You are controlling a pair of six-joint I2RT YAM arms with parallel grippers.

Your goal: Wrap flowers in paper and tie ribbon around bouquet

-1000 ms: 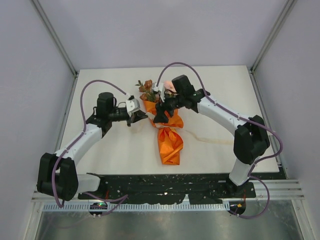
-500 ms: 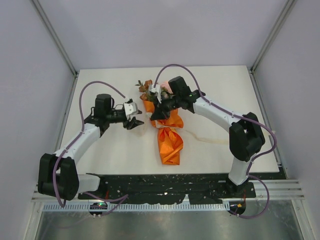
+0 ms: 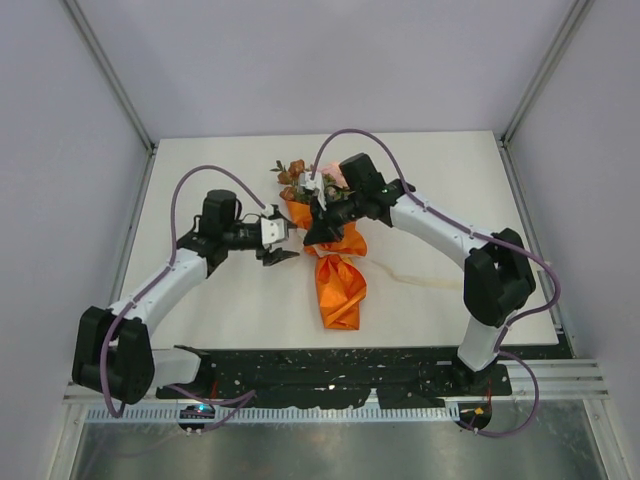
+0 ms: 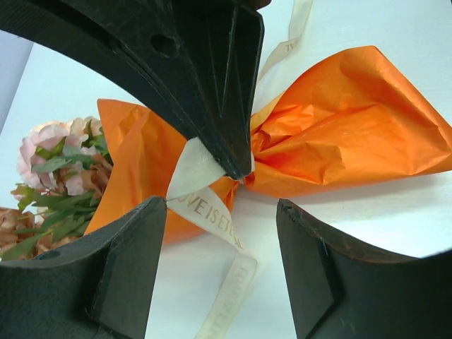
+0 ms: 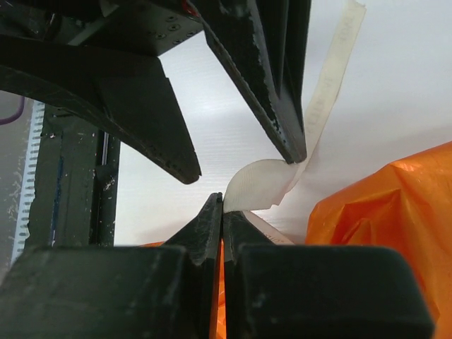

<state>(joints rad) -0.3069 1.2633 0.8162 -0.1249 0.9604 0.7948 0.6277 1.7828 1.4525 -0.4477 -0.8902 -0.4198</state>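
The bouquet lies mid-table: orange paper (image 3: 340,285) wrapped around flowers (image 3: 294,178), whose pink and rust blooms point away. The paper (image 4: 353,127) is pinched in at the waist. A cream ribbon (image 4: 212,219) with gold lettering crosses that waist. My right gripper (image 5: 223,201) is shut on a fold of the ribbon (image 5: 258,187), at the bouquet's left side (image 3: 312,237). My left gripper (image 4: 220,208) stands open, its fingers either side of the ribbon's loose end without touching it, just left of the bouquet (image 3: 282,245). Another ribbon tail (image 3: 420,279) trails right.
The white table (image 3: 220,160) is walled by grey panels on three sides. A black rail (image 3: 340,370) runs along the near edge by the arm bases. Purple cables (image 3: 190,185) loop above both arms.
My left gripper opened and let go of the ribbon, staying just left of the bouquet. My right gripper closed on the ribbon at the bouquet's waist.
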